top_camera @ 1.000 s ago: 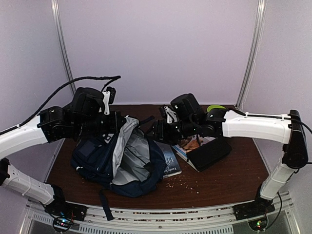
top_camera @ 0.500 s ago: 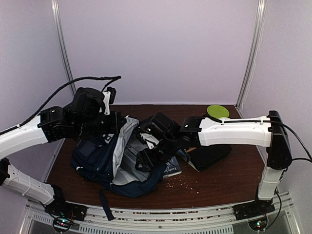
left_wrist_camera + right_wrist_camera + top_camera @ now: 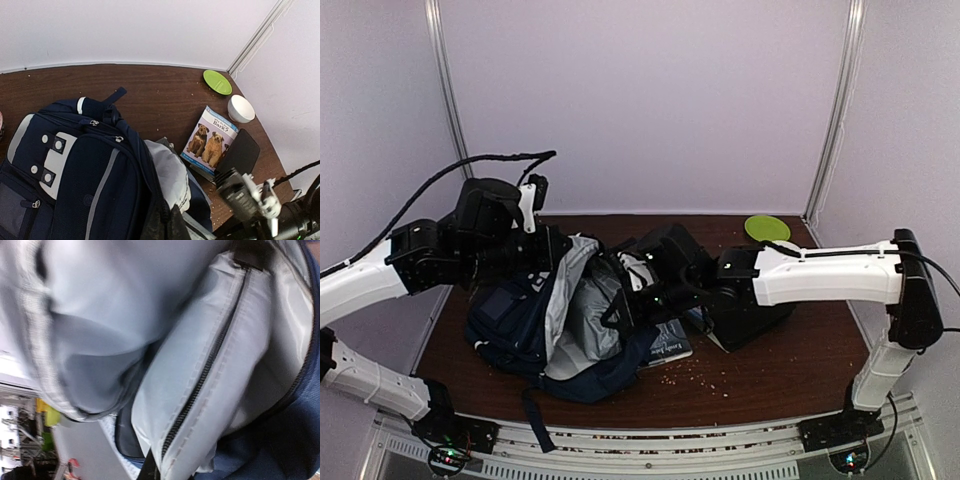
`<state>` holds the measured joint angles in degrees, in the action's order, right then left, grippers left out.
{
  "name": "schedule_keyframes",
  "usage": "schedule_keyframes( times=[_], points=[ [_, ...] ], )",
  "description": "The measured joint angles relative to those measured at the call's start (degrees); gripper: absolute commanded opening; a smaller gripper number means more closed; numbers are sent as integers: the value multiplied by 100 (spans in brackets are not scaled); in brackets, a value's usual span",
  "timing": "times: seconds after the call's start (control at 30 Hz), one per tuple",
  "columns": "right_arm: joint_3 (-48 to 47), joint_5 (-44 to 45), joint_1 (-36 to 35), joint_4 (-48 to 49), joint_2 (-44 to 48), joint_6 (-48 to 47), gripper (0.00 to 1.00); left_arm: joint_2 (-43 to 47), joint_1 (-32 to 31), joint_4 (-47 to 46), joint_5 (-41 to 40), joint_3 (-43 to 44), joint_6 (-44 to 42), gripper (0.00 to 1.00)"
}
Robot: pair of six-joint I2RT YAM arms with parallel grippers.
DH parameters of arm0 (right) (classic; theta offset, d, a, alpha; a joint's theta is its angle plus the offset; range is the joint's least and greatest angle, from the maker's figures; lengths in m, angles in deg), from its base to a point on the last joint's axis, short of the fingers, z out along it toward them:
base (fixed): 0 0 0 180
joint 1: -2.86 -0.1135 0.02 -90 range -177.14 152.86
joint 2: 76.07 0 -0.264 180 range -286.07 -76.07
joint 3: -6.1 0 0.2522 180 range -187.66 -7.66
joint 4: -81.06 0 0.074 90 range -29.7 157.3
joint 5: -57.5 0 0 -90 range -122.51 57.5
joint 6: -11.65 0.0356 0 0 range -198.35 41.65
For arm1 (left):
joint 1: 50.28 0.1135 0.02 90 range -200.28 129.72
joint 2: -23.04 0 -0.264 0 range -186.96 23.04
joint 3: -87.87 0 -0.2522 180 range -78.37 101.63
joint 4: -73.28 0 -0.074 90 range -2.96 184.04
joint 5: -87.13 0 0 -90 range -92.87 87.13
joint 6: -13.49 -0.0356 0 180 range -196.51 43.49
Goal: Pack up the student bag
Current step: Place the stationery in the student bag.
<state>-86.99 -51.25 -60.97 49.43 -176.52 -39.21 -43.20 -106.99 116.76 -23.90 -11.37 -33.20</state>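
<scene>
Left gripper clamped tight on the student bag rim at the worktop's left side, right gripper closed inside its grey-lined mouth, grip unclear.

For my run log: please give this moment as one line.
left pincer: shut on student bag | right pincer: shut, at bag mouth

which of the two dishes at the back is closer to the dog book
The white bowl, which sits just past the far corner of the dog book. The flat green plate lies further back, toward the wall corner.
</scene>
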Motion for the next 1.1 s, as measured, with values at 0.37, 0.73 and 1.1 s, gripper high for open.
schedule_keyframes(
  times=[0.37, 0.73, 1.1],
  points=[
    [1121, -503, 586, 4192, -208, 2616, 0, 308, 0, -199, 101, -199, 275, 0],
    [828, -614, 511, 5438, -758, 2295, 0, 542, 4, -317, 345, -179, 525, 0],
    [879, -680, 234, 5174, -800, 98, 0, 874, 4, -247, 435, -164, 719, 0]
  ],
)
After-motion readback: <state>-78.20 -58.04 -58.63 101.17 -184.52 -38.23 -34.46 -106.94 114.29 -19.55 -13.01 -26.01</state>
